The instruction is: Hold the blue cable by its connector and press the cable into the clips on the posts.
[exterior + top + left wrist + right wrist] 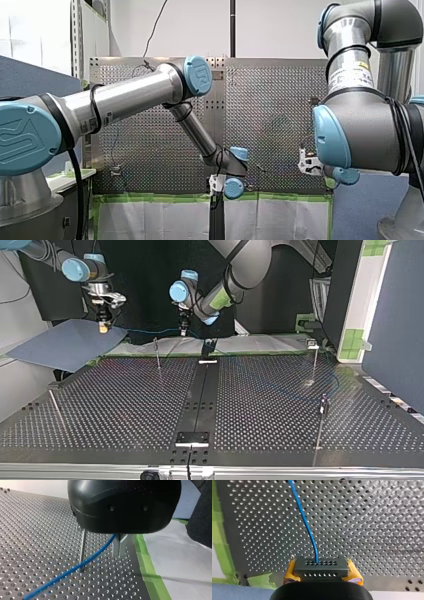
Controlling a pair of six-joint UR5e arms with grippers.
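In the right wrist view my right gripper [321,576] is shut on the dark connector [321,568], yellow pads [290,573] at both ends. The blue cable [305,522] leaves the connector and runs out over the perforated table. In the left wrist view my left gripper [119,552] has its metal fingers shut on the blue cable [75,568], which slants past a thin post [82,546]. In the top view the cable [145,331] hangs between my right gripper [103,328] and my left gripper [184,331], both above the table's far edge.
Thin posts stand on the table in the top view: one [157,354] near my left gripper, two [315,360] [322,412] at the view's right, one [56,407] at its left. Green tape [147,562] and white sheeting border the table. A blue-grey sheet [65,342] lies under my right gripper.
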